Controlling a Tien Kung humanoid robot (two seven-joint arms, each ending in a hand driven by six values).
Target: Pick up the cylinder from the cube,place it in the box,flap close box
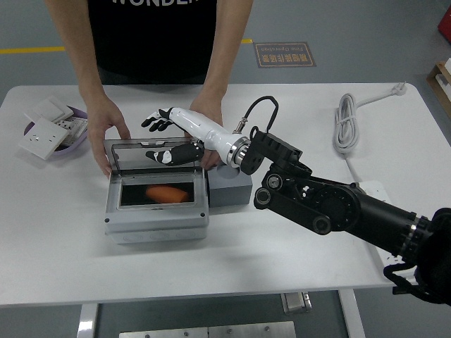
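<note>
A grey box point(156, 218) stands left of the table's middle. Its clear smoky flap point(127, 156) is raised at the back edge. An orange cylinder point(168, 193) lies inside the box. A grey cube point(229, 189) sits against the box's right side, with nothing on top. My right hand point(169, 137) reaches in from the right and hovers at the flap's top edge. Its fingers point(155, 120) are spread and hold nothing, and its thumb is at the flap. A person's left-side hand point(106, 125) and right-side hand point(206, 109) rest at the box's back corners.
A purple bowl point(32, 129) holding white wall sockets point(48, 134) sits at the far left. A coiled white cable point(345, 123) lies at the back right. My black forearm point(331, 204) crosses the table's right half.
</note>
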